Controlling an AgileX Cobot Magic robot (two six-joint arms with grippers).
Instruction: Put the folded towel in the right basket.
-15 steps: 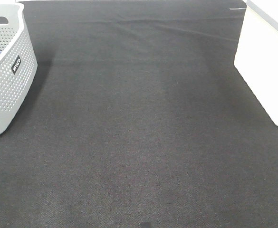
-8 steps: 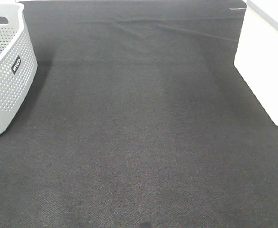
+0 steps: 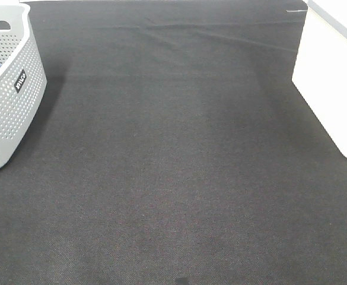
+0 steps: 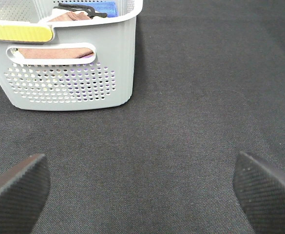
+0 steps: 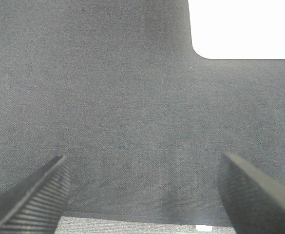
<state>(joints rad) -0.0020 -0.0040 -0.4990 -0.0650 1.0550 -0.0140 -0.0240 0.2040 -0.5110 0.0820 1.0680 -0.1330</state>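
A grey perforated basket stands at the left edge of the black cloth; in the left wrist view it holds a reddish-brown folded towel, which also shows through the handle slot. A white basket stands at the right edge and also shows in the right wrist view. My left gripper is open and empty, low over the cloth a short way from the grey basket. My right gripper is open and empty over the cloth, short of the white basket. Neither gripper shows in the exterior view.
The grey basket also holds a blue cloth and a black item, and has a yellow strip on its rim. The black cloth has a crease along the far side.
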